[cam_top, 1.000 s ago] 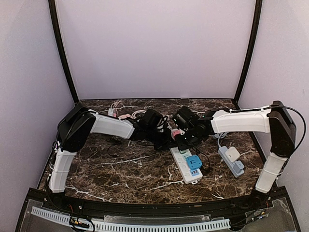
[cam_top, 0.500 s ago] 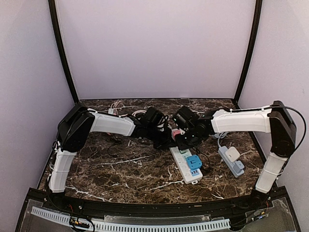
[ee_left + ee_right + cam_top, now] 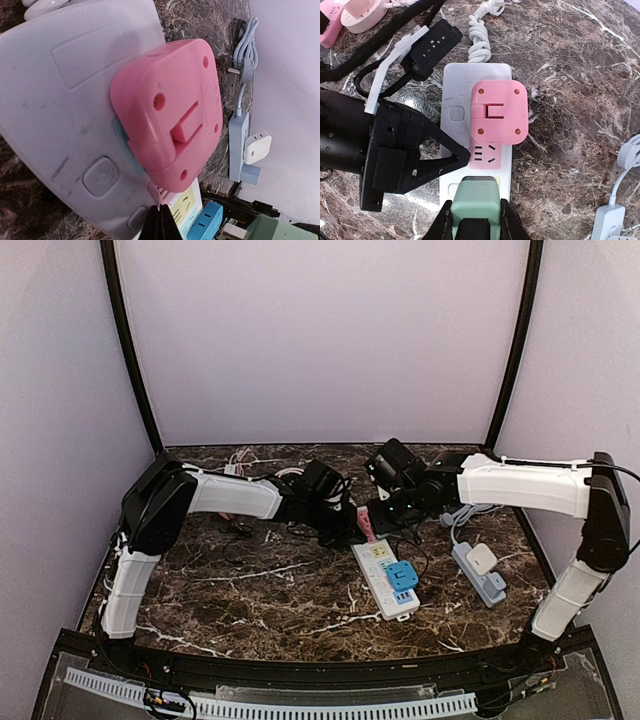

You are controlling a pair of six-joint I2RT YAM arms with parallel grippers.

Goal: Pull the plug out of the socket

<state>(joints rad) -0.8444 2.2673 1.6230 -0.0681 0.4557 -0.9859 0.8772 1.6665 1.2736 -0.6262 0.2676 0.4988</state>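
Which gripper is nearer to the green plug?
Right. The right gripper is clamped on the green plug; the left gripper, shut, has its tip on top of the white power strip beside it.

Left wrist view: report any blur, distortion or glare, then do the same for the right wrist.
Left wrist: wide-angle stretch, the pink plug looms large, no glare. Right wrist: crisp, even light, the green plug cropped at the bottom edge.

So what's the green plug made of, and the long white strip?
The green plug looks like smooth matte plastic, with rounded moulded edges and no shine. The white power strip looks like hard plastic too, slightly glossy, with a moulded button and faint scuffs.
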